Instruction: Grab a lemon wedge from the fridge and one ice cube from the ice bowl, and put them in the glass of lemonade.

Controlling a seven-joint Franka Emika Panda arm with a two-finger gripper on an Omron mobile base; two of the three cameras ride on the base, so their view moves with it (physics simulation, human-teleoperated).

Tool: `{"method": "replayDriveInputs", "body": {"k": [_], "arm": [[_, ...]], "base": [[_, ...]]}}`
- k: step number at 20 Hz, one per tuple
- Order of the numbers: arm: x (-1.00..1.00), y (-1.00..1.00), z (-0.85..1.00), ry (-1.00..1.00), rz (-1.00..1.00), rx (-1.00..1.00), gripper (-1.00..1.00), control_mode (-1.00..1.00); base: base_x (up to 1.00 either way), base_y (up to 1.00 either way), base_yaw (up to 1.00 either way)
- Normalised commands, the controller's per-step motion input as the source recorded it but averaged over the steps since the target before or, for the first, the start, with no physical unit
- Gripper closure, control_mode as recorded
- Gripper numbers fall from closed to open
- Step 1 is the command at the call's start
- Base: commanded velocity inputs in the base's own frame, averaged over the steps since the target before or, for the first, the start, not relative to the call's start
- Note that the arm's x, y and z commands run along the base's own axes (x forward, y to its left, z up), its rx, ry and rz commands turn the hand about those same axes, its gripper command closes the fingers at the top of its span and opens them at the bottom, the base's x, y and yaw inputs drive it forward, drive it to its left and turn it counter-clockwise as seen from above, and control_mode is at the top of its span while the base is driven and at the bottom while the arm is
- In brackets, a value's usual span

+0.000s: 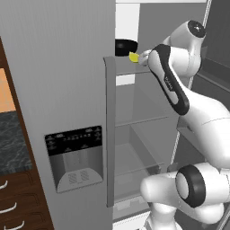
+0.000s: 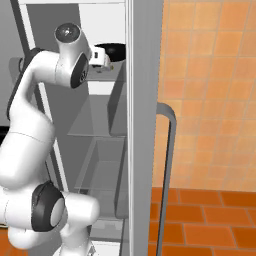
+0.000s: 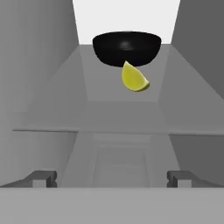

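Observation:
The fridge (image 1: 58, 67) stands with its right door open, and my arm reaches onto an upper shelf (image 3: 118, 118). A small yellow lemon wedge (image 3: 134, 78) lies on that shelf just in front of a small black bowl (image 3: 127, 47). In the left base view the lemon wedge (image 1: 134, 57) sits right at the tip of my hand. My gripper (image 3: 111, 178) is open, level with the shelf edge and short of the wedge, with nothing between its fingers. The ice bowl and the glass of lemonade are out of view.
The closed left fridge door with its long handle (image 1: 109, 130) and black dispenser panel (image 1: 75, 155) stands close on the left. The open door's edge (image 2: 145, 100) rises to the right of the arm. Lower clear shelves and drawers (image 1: 139, 148) lie below. Orange tiled wall (image 2: 210, 90) lies beyond.

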Motion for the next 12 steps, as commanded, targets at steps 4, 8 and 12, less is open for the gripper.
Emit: {"method": "replayDriveInputs", "body": {"k": [4, 8, 12], "arm": [[0.46, 0.00, 0.12, 0.01, 0.02, -0.06, -1.00, -1.00], [0.52, 0.00, 0.00, 0.00, 0.00, -0.05, -1.00, -1.00], [0.66, -0.01, -0.09, 0.00, 0.00, 0.00, -1.00, -1.00]], "base": [[0.00, 0.00, 0.00], [0.00, 0.00, 0.00], [0.00, 0.00, 0.00]]}}
